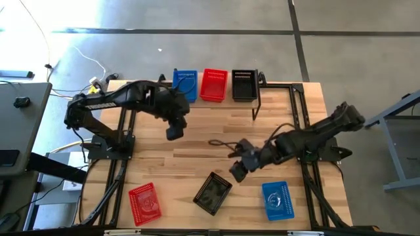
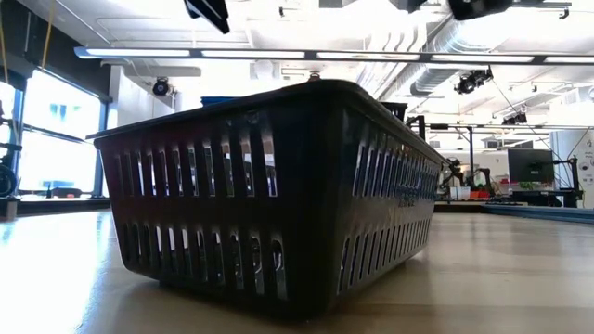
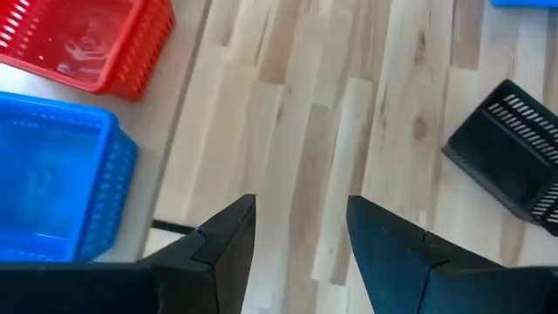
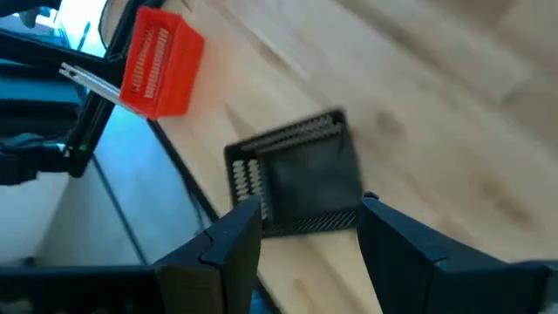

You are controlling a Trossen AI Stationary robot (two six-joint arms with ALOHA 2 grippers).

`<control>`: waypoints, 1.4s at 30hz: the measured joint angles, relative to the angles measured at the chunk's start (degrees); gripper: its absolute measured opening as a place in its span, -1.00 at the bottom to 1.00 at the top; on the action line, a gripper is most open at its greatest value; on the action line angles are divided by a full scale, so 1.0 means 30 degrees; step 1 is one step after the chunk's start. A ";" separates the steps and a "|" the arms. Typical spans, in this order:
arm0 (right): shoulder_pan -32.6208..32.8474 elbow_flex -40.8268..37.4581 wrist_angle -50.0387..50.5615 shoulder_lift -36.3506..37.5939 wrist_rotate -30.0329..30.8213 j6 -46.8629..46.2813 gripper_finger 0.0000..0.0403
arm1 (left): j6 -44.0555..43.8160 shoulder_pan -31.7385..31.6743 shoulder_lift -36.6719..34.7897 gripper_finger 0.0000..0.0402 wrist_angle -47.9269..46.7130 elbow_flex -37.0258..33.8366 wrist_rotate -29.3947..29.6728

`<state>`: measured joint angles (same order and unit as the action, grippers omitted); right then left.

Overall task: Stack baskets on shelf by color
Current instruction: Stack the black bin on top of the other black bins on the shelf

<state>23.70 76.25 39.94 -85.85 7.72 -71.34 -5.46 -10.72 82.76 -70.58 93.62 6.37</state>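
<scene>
**Skewed black basket invites a bad grab**

Nearest you, the loose black basket (image 1: 212, 193) lies skewed on the counter (image 1: 197, 147). Your right end effector (image 1: 237, 172) hangs wide beside it, empty; approach unaligned and it may skid. Left end effector (image 1: 174, 132), wide and empty, hovers near the shelf (image 1: 257, 99).

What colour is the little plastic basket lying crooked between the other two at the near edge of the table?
Black: the perforated plastic basket, clearest in the high view.

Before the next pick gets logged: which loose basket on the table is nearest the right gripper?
The black basket, lying askew just beside the open right gripper; the loose red basket and blue basket lie farther off.
</scene>
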 joint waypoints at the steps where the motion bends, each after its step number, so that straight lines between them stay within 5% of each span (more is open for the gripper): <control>1: 0.0256 0.0000 -0.0107 -0.0157 -0.0132 -0.0745 -0.15 | -0.0161 0.0190 0.0000 -0.15 -0.0020 0.0000 0.0045; 19: 0.3251 -0.0007 -0.2282 -0.3441 0.0571 -1.1232 -0.15 | 0.0423 0.2895 0.0007 -0.15 -0.1400 0.0000 0.0248; 42: 0.3600 -0.0015 -0.4415 -0.8214 0.1303 -1.6765 -0.15 | 0.2059 0.3148 0.0022 -0.15 -0.2063 0.0000 0.0241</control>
<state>34.50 76.20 26.69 -110.49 11.63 -121.63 0.72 -1.28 82.83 -76.77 93.62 7.09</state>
